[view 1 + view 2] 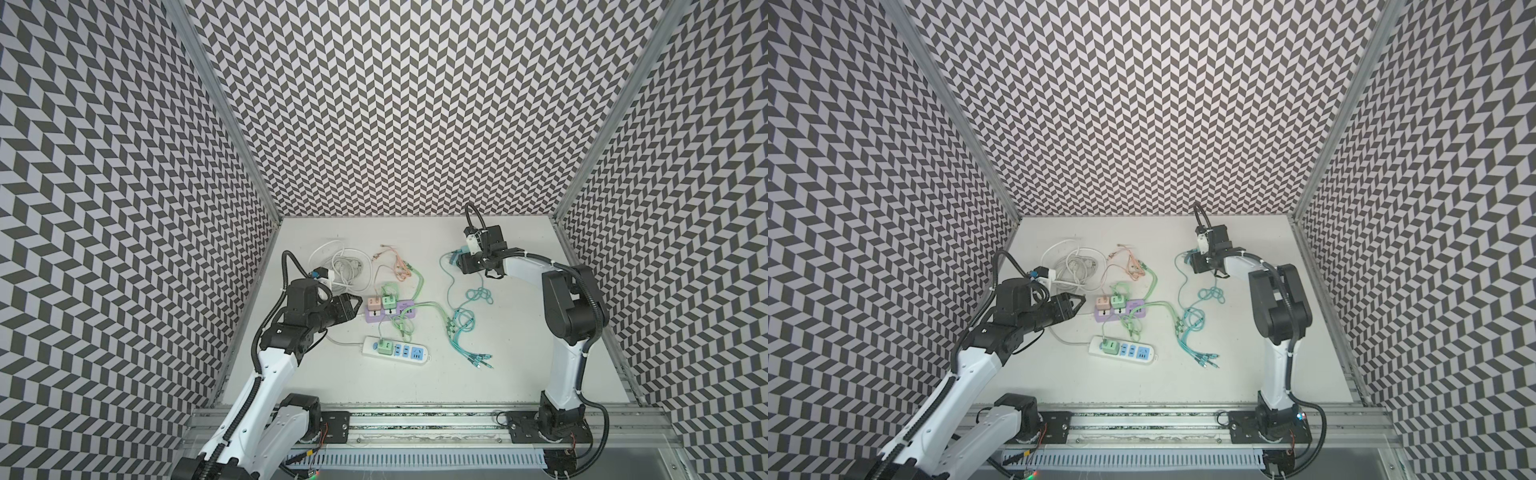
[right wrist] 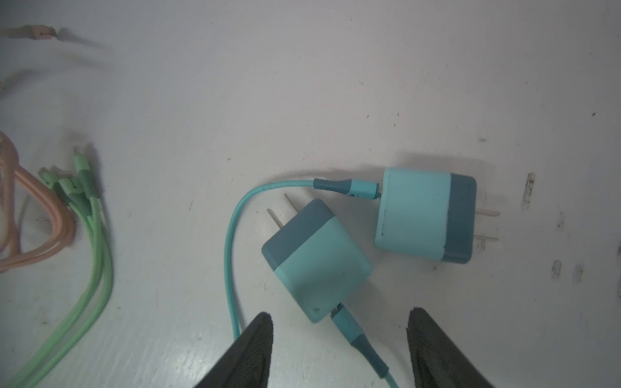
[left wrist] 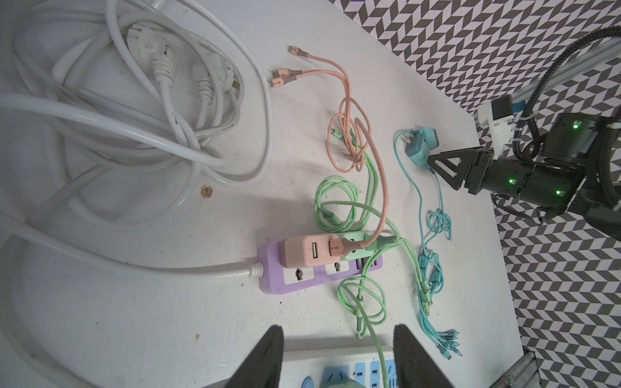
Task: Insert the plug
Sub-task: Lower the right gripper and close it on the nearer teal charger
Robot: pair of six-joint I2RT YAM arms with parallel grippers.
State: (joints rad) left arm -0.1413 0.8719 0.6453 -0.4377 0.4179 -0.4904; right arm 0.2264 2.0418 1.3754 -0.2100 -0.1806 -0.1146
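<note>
**Item 1: right gripper** (image 2: 341, 314). Jaws spread, pinching nothing. It hangs low over the white table (image 1: 519, 353). The near teal charger plug (image 2: 316, 258) lies flat just ahead of the fingertips, prongs bare, and its USB lead runs back between them. A second teal charger plug (image 2: 425, 218) lies just beside it (whether their corners touch cannot be told).
Arm pose: the lower link rises from the base on the near rail, the elbow is bent sharply, and the forearm reaches to the far part of the table. In both top views the wrist is turned leftward.

**Item 2: left gripper** (image 3: 338, 328). Jaws spread, holding nothing. In both top views the tips sit near the left end of the purple power strip (image 1: 405, 312).
Arm pose: the arm leans in from the near left corner, the wrist is folded, and the fingers point rightward.

**Item 3: sockets.** The purple strip carries a pink charger (image 3: 305, 252) and a green charger (image 1: 389, 300). The white power strip (image 1: 401, 352) lies nearer the rail, with one green charger seated in it.

**Item 4: loose leads.** A coiled white cable (image 1: 340, 266) lies far left. A teal cable bundle (image 1: 478, 297) trails well right of both strips.
</note>
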